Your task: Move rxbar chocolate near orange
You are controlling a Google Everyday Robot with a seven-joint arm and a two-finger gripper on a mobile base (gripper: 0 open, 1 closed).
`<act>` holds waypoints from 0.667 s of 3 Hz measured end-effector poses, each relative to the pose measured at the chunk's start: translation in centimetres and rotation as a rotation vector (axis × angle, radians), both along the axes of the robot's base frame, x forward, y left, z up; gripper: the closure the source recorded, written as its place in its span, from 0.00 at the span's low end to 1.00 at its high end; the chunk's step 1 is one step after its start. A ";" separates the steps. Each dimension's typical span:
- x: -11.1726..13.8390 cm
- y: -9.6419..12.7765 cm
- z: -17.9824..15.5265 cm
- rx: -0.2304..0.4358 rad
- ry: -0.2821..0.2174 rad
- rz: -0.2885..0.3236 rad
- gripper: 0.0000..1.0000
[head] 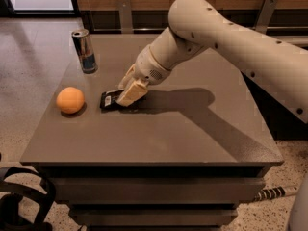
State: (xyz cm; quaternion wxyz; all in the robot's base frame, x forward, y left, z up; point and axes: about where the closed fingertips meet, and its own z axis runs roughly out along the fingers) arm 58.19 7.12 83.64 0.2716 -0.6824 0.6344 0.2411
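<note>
The rxbar chocolate [108, 100], a flat black wrapper with a white label patch, is low over the grey table [159, 138], left of centre. My gripper [125, 98] is shut on its right end, with the tan fingers [132, 91] angled down to the left. The orange [70, 100] sits on the table a short gap to the left of the bar, not touching it. My arm reaches in from the upper right and casts a shadow across the table's middle.
A silver-and-blue can [84, 51] stands upright at the table's back left, behind the orange. The table's left edge runs close to the orange. A black cable or strap [19, 201] lies on the floor at the lower left.
</note>
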 end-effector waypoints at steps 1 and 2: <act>-0.6 2.1 -0.3 -0.004 0.001 0.037 0.98; -0.7 2.1 -0.4 -0.004 0.002 0.037 0.67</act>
